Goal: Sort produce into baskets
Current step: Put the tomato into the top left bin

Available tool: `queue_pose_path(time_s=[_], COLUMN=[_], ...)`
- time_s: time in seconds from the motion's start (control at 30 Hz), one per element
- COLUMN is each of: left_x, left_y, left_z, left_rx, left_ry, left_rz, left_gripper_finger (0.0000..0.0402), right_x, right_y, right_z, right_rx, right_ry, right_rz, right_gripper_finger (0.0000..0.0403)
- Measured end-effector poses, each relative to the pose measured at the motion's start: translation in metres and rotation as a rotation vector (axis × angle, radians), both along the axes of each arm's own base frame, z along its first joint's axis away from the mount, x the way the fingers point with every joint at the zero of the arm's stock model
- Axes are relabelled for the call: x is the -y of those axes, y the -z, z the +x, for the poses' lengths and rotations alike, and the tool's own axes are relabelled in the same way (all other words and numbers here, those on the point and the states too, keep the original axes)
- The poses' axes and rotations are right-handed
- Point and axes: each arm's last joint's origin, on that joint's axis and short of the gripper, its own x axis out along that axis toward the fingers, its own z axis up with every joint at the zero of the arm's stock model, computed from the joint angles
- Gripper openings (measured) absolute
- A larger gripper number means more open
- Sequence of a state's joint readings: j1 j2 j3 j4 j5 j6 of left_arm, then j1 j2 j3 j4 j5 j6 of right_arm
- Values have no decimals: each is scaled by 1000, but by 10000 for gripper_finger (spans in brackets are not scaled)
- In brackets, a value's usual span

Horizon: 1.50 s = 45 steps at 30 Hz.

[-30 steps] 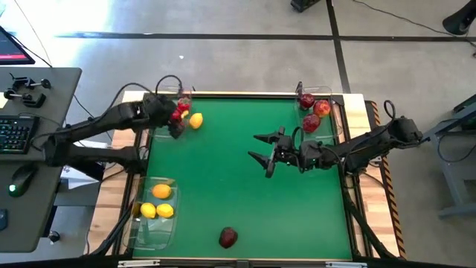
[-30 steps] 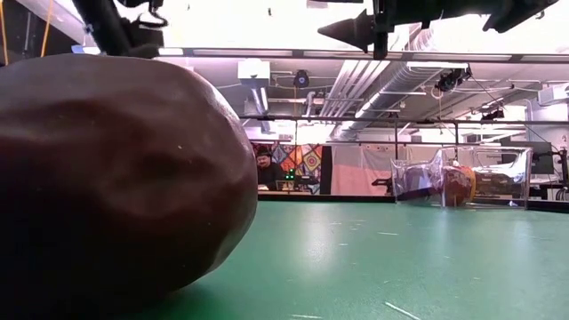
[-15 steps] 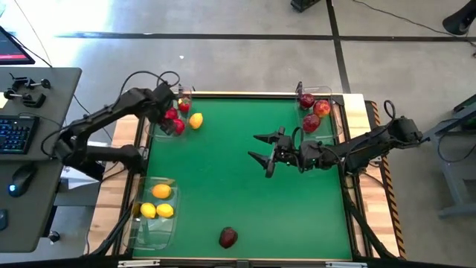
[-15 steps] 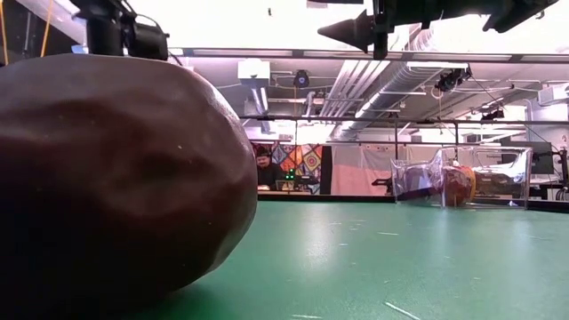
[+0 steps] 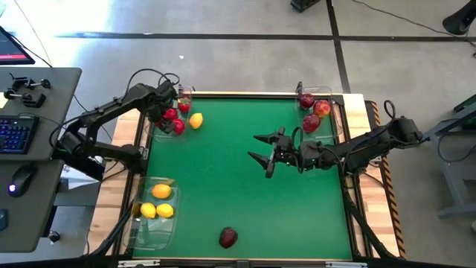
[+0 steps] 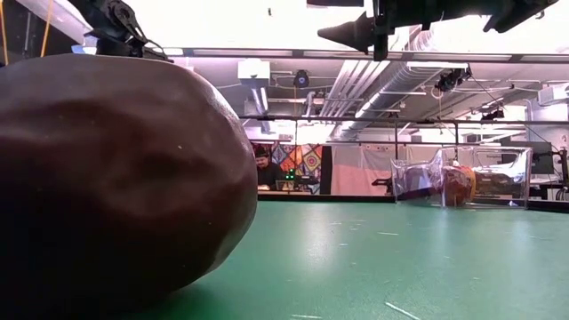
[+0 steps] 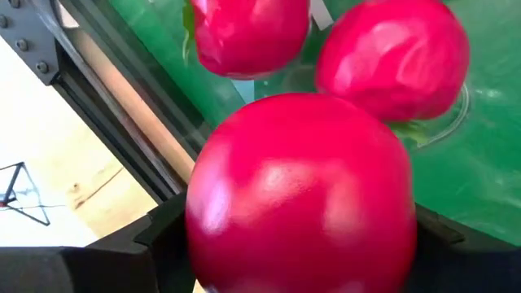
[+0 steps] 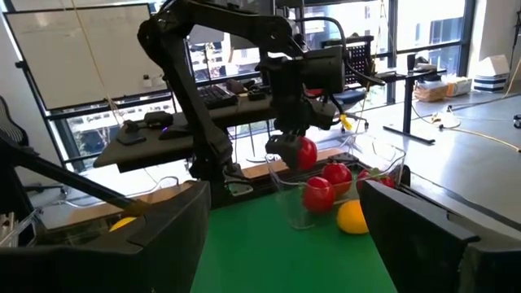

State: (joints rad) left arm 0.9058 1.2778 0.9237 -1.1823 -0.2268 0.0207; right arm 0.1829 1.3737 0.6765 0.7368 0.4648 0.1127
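My left gripper [image 5: 168, 113] is shut on a small bright red fruit [image 7: 301, 195] above the far-left clear basket [image 5: 183, 95]; it also shows in the right wrist view [image 8: 305, 152]. Red fruits [image 7: 391, 57] lie in that basket below. A lemon [image 5: 195, 120] rests on the mat beside the basket. My right gripper [image 5: 260, 149] hangs open and empty over the middle of the table. A dark red apple [image 5: 228, 237] lies near the front edge, close to the low camera [image 6: 116, 178]. My left gripper pinches the small red fruit by its two opposite sides [image 7: 203, 220] between its two fingers. The fingers come from above, pointing down. The fruit is lifted clear, over the red fruits in the basket.
The far-right basket [image 5: 327, 93] holds several red and red-yellow apples [image 5: 312, 112]. The near-left basket [image 5: 145, 227] holds three lemons [image 5: 161, 191]. Open green mat lies between them. Wooden table edges run along both sides.
My left gripper has gone down and toward the table's far left corner, from beside the lemon to over the far-left basket, still shut on the small red fruit. A red fruit where the gripper stood has come into view.
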Motion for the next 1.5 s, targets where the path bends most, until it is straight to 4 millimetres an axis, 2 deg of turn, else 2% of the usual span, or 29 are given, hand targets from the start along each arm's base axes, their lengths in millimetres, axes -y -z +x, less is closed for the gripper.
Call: queue_pose_path(time_s=[0.67,0.87,1.5], left_x=[2,-1,-1], left_y=[0,0,0], left_z=[2,4,4], left_rx=[-27,-7,8], left_ry=[124,100,99], left_rz=[-19,27,15], left_gripper_finger=[286,286,287], right_x=[0,0,0], right_y=[1,1,1], right_z=[0,0,0], right_rx=[-8,-10,-10], right_ry=[0,0,0], right_rz=[-2,-7,-10], right_gripper_finger=[307,307,307])
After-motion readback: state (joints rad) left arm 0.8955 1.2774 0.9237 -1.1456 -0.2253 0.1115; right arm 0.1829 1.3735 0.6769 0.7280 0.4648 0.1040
